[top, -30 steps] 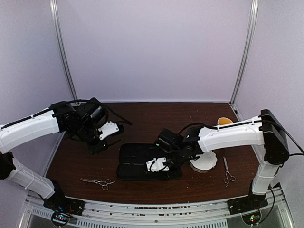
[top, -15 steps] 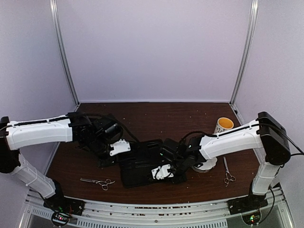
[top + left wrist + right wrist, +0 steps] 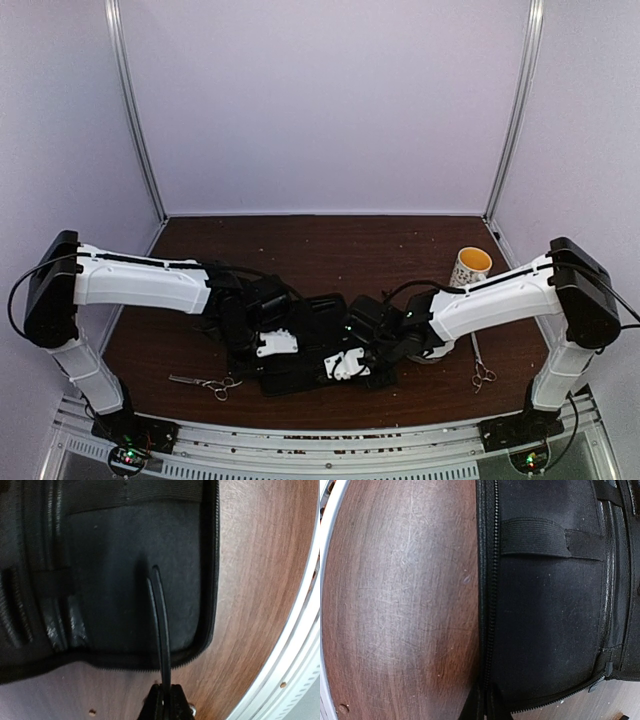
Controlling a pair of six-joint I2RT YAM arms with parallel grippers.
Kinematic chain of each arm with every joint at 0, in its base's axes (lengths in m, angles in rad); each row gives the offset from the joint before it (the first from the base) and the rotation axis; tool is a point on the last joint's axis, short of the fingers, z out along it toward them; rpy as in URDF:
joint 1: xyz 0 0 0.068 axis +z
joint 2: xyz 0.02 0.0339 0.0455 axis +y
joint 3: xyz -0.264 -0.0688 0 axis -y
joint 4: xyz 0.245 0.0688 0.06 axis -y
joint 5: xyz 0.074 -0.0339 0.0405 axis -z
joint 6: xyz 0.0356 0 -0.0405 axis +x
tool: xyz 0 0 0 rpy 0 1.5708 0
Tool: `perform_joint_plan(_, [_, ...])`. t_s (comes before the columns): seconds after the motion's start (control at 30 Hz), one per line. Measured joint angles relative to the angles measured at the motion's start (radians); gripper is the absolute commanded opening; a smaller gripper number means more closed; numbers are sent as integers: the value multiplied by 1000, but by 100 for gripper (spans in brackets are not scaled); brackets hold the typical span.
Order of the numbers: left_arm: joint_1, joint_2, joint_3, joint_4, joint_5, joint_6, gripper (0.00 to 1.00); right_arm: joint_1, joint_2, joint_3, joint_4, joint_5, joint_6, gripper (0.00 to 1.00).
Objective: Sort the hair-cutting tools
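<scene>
**Dark counter (image 3: 400, 250), open case (image 3: 100, 605), clip (image 3: 163, 650) in a grip**

Pale lilac walls all round, brown wood underneath, black zip case lying open in the middle.

Left pincer (image 3: 162, 706): clamped fully together on the thin black clip, gripped by its near end. Clip stretched straight ahead of the tips, out across the case's zip edge and over the plain inner panel. Elastic loops off to the tips' left, bare wood and a metal rail to their right. Touching the lining or just clear of it: cannot tell.

Right pincer (image 3: 483, 709): likewise squeezed fully together, pinched on the case's zip edge, zipper running straight in between the tips. Bare wood to the tips' left, an elastic band across the panel ahead and to the right.

Seen from above, both close beside each other over the case's near half.

Left scissors (image 3: 205, 383) flat on the wood, near the left pincer, on its outer side toward the front rail. Right scissors (image 3: 482, 365) well out beyond the right pincer, also flat on the wood. Yellow-lined mug (image 3: 470, 265) farther back on that same side, upright.
</scene>
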Motion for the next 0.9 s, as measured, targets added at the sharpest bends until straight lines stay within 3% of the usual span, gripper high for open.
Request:
perform_joint_plan(0.3, [0, 80, 9, 73, 67, 10, 0, 0, -6, -13, 20, -1, 17, 0])
perform_joint_plan(0.9, [-5, 255, 169, 212, 163, 35, 0, 0, -13, -29, 42, -5, 29, 0])
